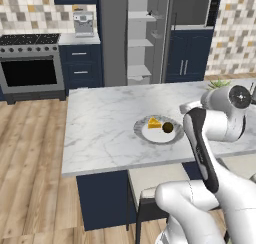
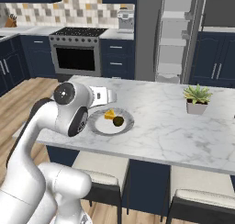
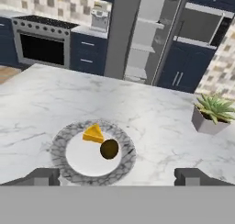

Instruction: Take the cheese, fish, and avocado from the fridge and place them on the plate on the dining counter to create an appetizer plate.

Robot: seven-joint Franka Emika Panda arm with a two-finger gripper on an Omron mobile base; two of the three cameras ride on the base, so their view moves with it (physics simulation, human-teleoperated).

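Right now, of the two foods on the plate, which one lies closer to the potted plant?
The avocado, the dark round fruit. It sits on the plant's side of the plate, while the yellow cheese wedge lies beside it, farther away.

A potted succulent in a pale pot stands on the marble. Across the wood floor sit a steel oven range (black hob on top), a coffee machine beside it, and cushioned stools below.

**Kitchen Surroundings**

The floor is light wood plank. The back wall carries multicoloured square tiles. A steel range with a black oven window stands between navy cupboards. A coffee machine sits beside it. Cushioned stools stand below.
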